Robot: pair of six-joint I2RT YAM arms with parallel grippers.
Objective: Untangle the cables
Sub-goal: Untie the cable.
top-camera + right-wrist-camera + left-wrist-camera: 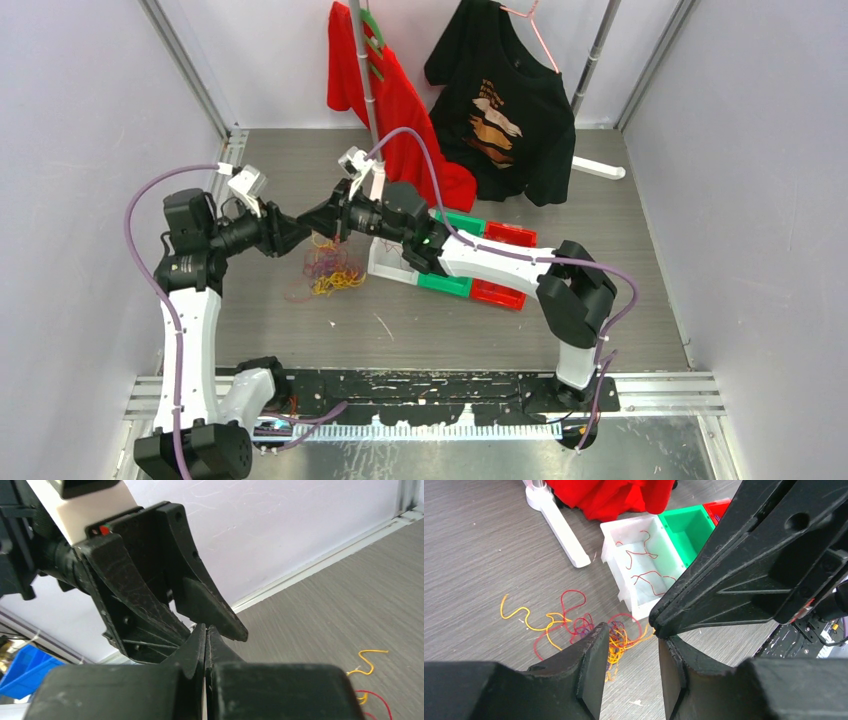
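Observation:
The cables [326, 272] lie as a tangle of thin red, yellow and purple strands on the grey table, also in the left wrist view [616, 640]. My right gripper [318, 226] hovers high above the table with its jaws pressed together [206, 629]. In the left wrist view a yellow strand [644, 636] runs from the tangle up to its tip [657, 626]. My left gripper [298, 230] faces it tip to tip. It is open and empty [629, 647], with the tangle below between its fingers. Several red cables [644, 565] lie in a white bin.
A white bin [388, 262], green bins [448, 284] and red bins [506, 236] stand right of the tangle. A red shirt [400, 110] and a black shirt [512, 110] hang on a rack at the back, its white foot [559, 525] on the table. Walls enclose three sides.

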